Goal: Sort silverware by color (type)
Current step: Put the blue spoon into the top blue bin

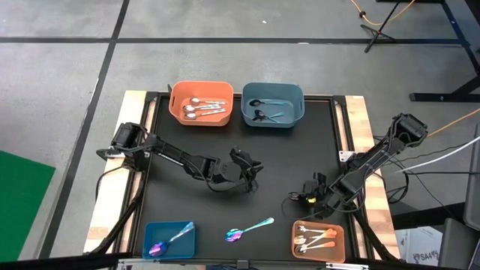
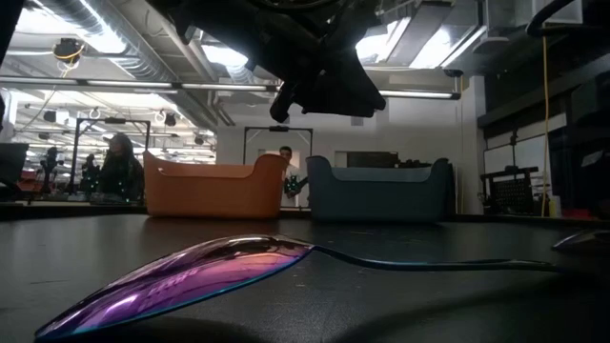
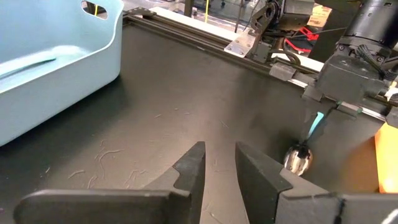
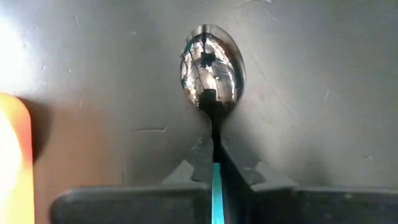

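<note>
Your right gripper (image 4: 214,165) is clamped on the teal handle of a spoon (image 4: 211,68), its shiny bowl lying on the black mat (image 1: 300,157) just ahead of the fingers. From above, that gripper (image 1: 306,196) sits at about four o'clock on the table, with the small orange tray (image 1: 335,244) of orange-handled spoons (image 1: 313,236) just beyond it toward five o'clock; the tray's edge shows as an orange glow beside the gripper in the right wrist view.

Your left gripper (image 1: 247,172) hangs near the centre of the mat with its fingers (image 3: 189,174) a narrow gap apart and nothing between them. Past them you can see the right arm and its spoon (image 3: 298,158) across bare mat.

At six o'clock an iridescent purple-blue spoon (image 1: 247,229) lies loose on the mat; it fills the foreground of the low view (image 2: 191,276). At seven o'clock a small blue tray (image 1: 187,241) holds another iridescent spoon (image 1: 169,241). At twelve o'clock stand the orange bin (image 1: 201,114) with silver spoons (image 1: 202,109) and the blue bin (image 1: 272,120) with black spoons (image 1: 264,114), well apart from both grippers.

People show in the room behind the bins.
</note>
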